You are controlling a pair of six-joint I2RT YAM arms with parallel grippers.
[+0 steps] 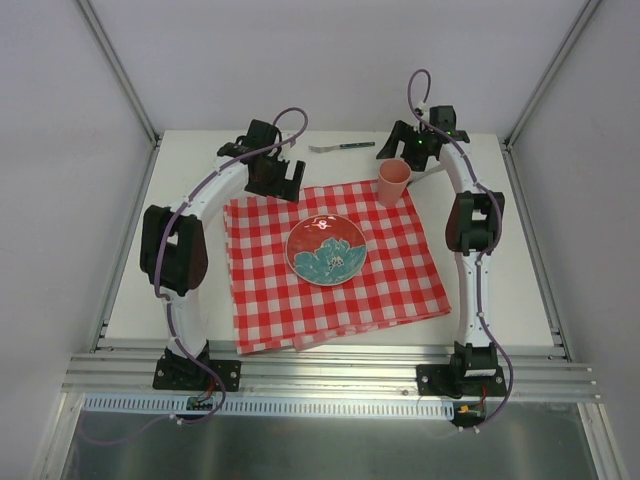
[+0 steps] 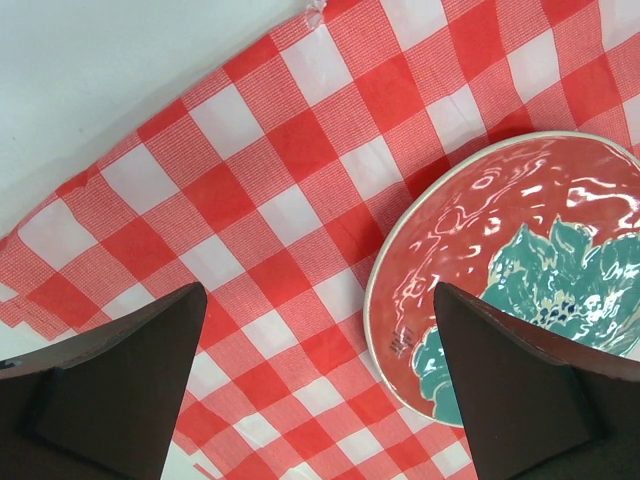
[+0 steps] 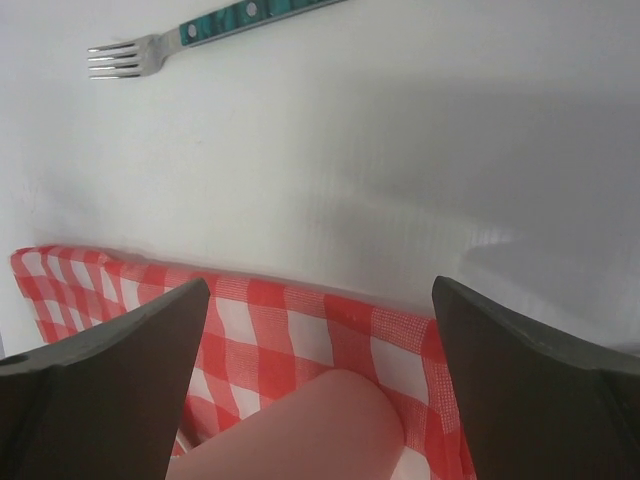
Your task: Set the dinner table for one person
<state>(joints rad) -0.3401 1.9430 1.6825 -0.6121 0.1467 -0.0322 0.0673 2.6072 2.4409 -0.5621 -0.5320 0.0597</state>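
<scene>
The off-white bench point(image 1: 515, 290) spans the white-walled cell, carrying a checked cloth point(image 1: 270, 300), plate point(image 1: 326, 249) and pink cup point(image 1: 392, 180). The left gripper point(image 2: 320, 290) and right gripper point(image 3: 320, 285) show wide, empty jaws. The fork point(image 1: 342, 147) lies near the bench's far edge and probably comes next; straddle its handle squarely and low.

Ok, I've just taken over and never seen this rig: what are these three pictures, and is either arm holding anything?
Two robot arms are bolted at the near edge of the table. The overhead picture shows both; the other two look out from each wrist, the dark wedges being that pincer's fingers. A checked cloth carries a red plate with a teal flower and a pink cup; a fork lies on bare table beyond. The left pincer hovers by the plate, the right pincer just behind the cup. Both are open, holding nothing.
</scene>
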